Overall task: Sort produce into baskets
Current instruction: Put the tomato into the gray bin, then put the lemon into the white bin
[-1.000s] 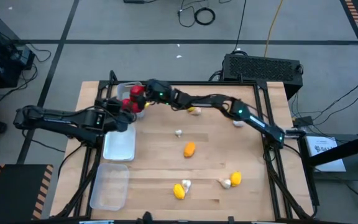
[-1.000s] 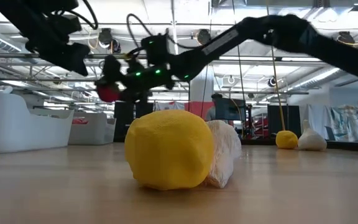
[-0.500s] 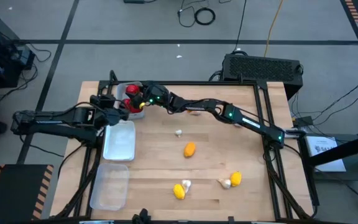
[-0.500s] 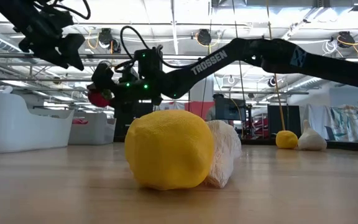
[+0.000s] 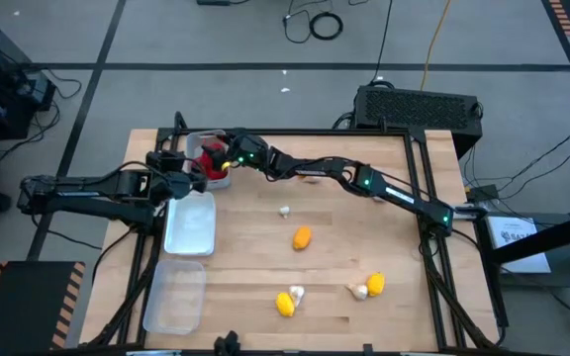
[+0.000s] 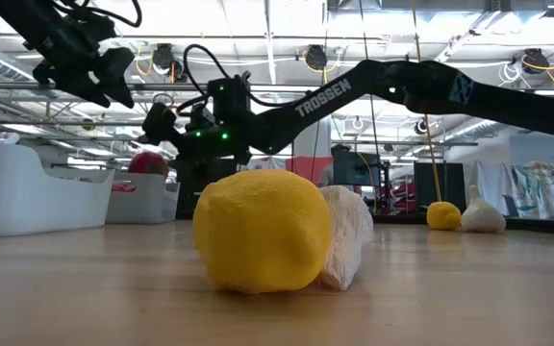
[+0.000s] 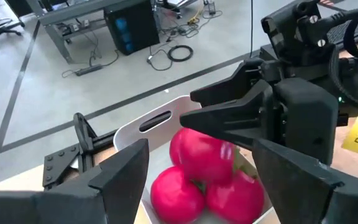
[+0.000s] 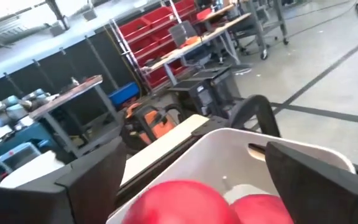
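The right gripper (image 5: pixel 221 162) hung over the far basket (image 5: pixel 192 145) at the upper left of the surface (image 5: pixel 344 247), fingers (image 7: pixel 229 93) spread wide — three red pieces (image 7: pixel 204 177) lay piled in that basket. The left gripper (image 5: pixel 188 178) hovered just beside it, fingers open and empty — yellow pieces (image 5: pixel 302 237) and garlic bulbs (image 5: pixel 284 211) sat scattered across the wood.

Trays: three, column toward 9 o'clock – far tray (image 5: pixel 194 146), middle tray (image 5: pixel 190 223), near tray (image 5: pixel 175 297).
Red pieces (image 7: pixel 207 177): three, in far tray.
Yellow-orange pieces: four (image 5: pixel 302 237) (image 5: pixel 375 284) (image 5: pixel 284 305).
Garlic bulbs: at least five; three clear: (image 5: pixel 284 211) (image 5: pixel 297 293) (image 5: pixel 359 292).
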Motion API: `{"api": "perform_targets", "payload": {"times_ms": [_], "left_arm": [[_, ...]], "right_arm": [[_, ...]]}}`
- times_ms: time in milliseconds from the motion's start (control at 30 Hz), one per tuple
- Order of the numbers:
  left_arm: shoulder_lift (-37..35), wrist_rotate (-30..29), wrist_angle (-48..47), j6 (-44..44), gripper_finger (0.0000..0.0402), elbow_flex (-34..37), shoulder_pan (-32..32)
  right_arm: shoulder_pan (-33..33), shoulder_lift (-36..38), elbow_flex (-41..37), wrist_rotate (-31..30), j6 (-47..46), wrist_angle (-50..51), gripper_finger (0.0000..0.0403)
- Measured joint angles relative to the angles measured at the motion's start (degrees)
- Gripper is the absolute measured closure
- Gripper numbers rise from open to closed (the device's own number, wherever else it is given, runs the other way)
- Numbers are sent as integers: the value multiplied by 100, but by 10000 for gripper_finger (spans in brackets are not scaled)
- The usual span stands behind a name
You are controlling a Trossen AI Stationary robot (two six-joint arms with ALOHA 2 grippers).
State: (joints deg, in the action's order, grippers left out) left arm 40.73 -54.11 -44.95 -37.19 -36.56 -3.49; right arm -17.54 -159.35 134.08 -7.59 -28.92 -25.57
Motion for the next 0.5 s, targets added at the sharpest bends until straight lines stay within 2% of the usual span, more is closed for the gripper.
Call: {"api": "perform_targets", "payload": {"times_ms": [100, 267, 500], "left_arm": [[0, 0, -2, 2, 109, 0, 2], [0, 0, -9, 11, 109, 0, 0], [0, 36, -185, 33, 109, 0, 0]], "right_arm": [[7, 0, 0, -307, -44, 9, 28], [42, 0, 0, -401, 225, 29, 28], [84, 93, 46, 489, 414, 642, 28]]}}
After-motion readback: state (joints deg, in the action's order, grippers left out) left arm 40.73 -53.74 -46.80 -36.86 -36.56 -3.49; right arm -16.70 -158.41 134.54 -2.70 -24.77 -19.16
